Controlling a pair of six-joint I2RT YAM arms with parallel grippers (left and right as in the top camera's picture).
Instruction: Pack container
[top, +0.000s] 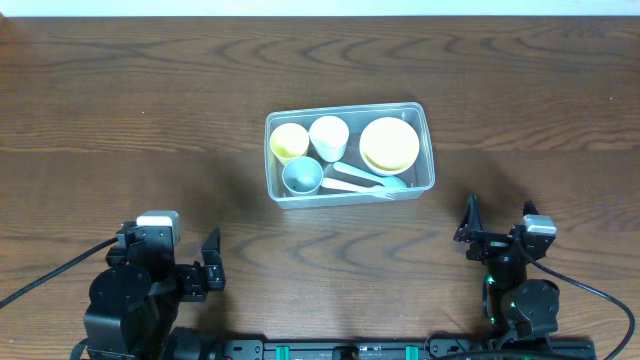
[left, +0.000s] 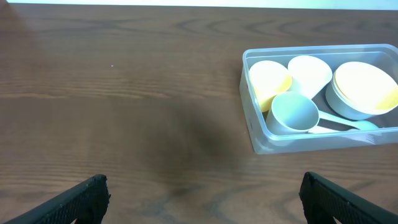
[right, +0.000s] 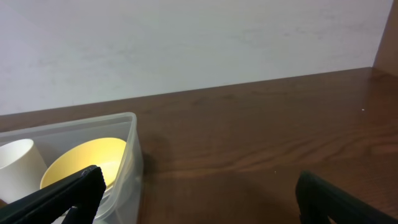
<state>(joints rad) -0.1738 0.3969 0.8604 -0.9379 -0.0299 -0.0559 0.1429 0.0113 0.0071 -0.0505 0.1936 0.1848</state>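
Note:
The clear plastic container sits mid-table. It holds a yellow cup, a white cup, a grey-blue cup, stacked bowls with a yellow one on top and pale utensils. It also shows in the left wrist view and the right wrist view. My left gripper is open and empty, near the front left, well short of the container. My right gripper is open and empty, front right of the container.
The dark wooden table extends all round the container. A pale wall stands behind the table's far edge in the right wrist view. Cables run from both grippers.

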